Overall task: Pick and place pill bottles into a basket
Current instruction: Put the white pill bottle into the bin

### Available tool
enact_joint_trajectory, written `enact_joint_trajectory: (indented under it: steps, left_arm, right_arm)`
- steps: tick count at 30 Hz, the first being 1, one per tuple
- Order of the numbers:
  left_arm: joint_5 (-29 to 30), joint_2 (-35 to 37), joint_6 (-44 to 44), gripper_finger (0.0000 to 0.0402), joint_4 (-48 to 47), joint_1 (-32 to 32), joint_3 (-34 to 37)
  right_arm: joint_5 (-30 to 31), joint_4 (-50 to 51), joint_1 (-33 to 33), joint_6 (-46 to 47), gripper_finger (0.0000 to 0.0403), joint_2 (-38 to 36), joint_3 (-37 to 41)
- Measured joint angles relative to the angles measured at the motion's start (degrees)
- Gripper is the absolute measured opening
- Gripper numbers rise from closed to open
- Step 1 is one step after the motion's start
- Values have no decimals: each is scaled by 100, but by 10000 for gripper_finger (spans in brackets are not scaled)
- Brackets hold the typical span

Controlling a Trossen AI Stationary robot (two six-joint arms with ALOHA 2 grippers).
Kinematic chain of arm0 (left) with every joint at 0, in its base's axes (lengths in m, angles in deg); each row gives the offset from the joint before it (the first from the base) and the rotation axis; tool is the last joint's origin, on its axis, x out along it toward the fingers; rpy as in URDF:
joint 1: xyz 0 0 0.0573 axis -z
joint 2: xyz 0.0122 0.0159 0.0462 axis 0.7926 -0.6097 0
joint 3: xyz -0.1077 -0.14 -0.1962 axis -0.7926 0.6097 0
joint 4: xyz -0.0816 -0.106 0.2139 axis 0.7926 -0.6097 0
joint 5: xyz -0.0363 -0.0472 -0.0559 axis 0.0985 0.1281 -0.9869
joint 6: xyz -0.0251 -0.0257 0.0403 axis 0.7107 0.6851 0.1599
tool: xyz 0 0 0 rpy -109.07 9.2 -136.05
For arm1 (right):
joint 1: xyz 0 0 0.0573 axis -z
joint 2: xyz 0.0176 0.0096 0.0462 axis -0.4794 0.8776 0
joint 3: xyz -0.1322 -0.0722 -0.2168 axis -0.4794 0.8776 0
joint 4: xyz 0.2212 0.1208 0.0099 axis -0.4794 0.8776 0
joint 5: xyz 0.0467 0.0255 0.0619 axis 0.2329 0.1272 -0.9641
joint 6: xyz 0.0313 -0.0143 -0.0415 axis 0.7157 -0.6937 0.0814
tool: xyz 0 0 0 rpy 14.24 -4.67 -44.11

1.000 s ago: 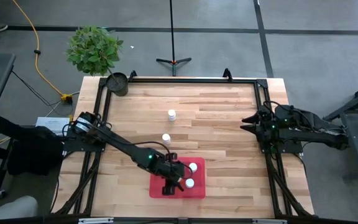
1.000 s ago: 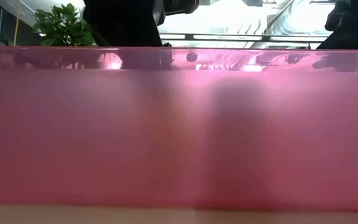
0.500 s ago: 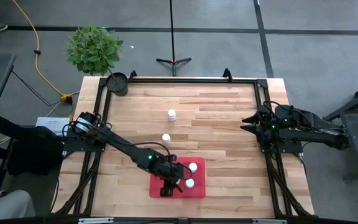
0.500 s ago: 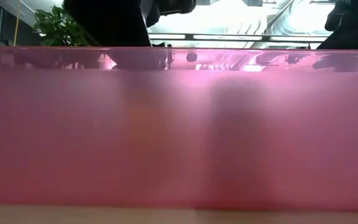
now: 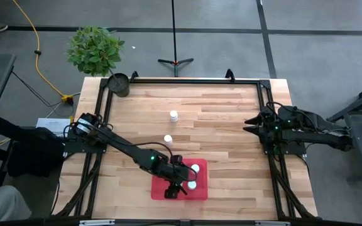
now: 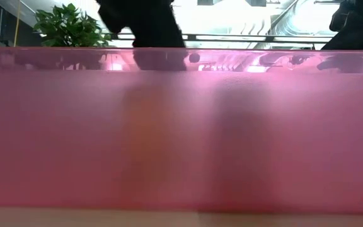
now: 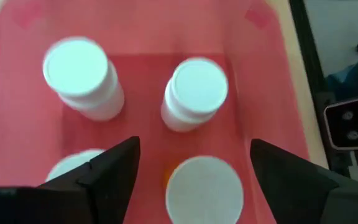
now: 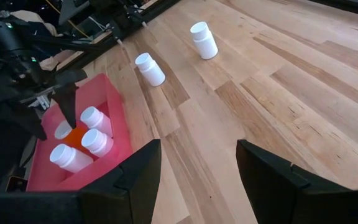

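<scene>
The left gripper (image 5: 176, 187) is hanging over the red basket (image 5: 200, 191), its two dark fingers (image 7: 114, 171) spread apart and grasping nothing. Four pill bottles are standing upright inside the basket: just below the gap between those fingers is sitting an orange-bodied bottle (image 7: 204, 183) with a white cap, a second bottle (image 7: 73, 168) is showing beside one finger, partly hidden by it, and two more white-capped bottles (image 7: 194, 93) and (image 7: 79, 74) are standing just beyond the fingertips, apart from each other. Two further pill bottles (image 5: 168, 140) and (image 5: 173, 115) are standing on the bare wooden bench (image 5: 219, 125), outside the basket and well apart from the left fingers. The right gripper (image 5: 251, 123) is waiting at the right edge of the bench, well apart from the basket, its fingers (image 8: 123, 180) standing parted with nothing between them.
</scene>
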Motion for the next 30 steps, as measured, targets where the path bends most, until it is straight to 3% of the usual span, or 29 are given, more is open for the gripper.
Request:
enact_joint_trajectory:
  steps: [6, 14, 21, 30]
  left_arm:
    - [299, 0, -429, 331, -462, 0, -485]
    - [1351, -1, -766, 330, -2286, -58, -1474]
    - [1373, 0, -581, 330, -3671, -389, -2158]
    - [1117, 0, -580, 330, -5353, -880, -2255]
  right_arm:
    - [-11, 0, 1, 0, 199, 0, 0]
    - [-31, 0, 1, -2, 199, 0, 0]
    - [-106, 0, 1, -17, 199, 0, 0]
    - [-156, 0, 0, -23, 199, 0, 0]
